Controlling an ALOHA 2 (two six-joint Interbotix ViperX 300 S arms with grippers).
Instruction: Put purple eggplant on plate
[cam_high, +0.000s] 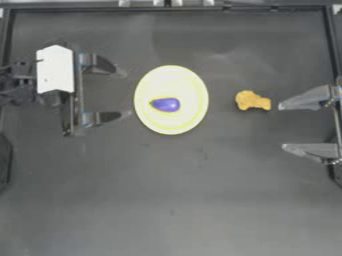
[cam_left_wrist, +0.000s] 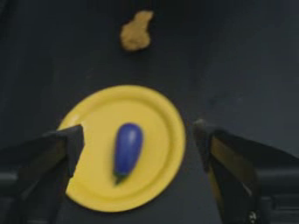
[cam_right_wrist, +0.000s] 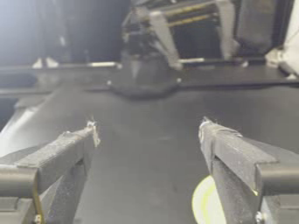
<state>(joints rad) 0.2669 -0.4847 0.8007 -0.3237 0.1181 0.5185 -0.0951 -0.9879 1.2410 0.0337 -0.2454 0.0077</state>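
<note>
- Purple eggplant: lies flat on the plate, a little toward 9 o'clock of the plate's centre; long axis runs 3 to 9 o'clock in the top view. Judged already in place.
- Left pincer: at 9 o'clock of the plate, jaws spread wide, holding nothing. The eggplant lies toward 3 o'clock from it, in line with the gap between the jaws, long axis pointing along the reach; the nearer arm.
- Right pincer: at 3 to 4 o'clock of the plate, well apart, jaws wide, empty.
- Orange-yellow lump: on the worktop at 3 o'clock of the plate, near but not touching.
- Hard to make out: the right wrist view shows only a sliver of plate rim; the eggplant's stem end shows best in the left wrist view, toward the left pincer.
</note>
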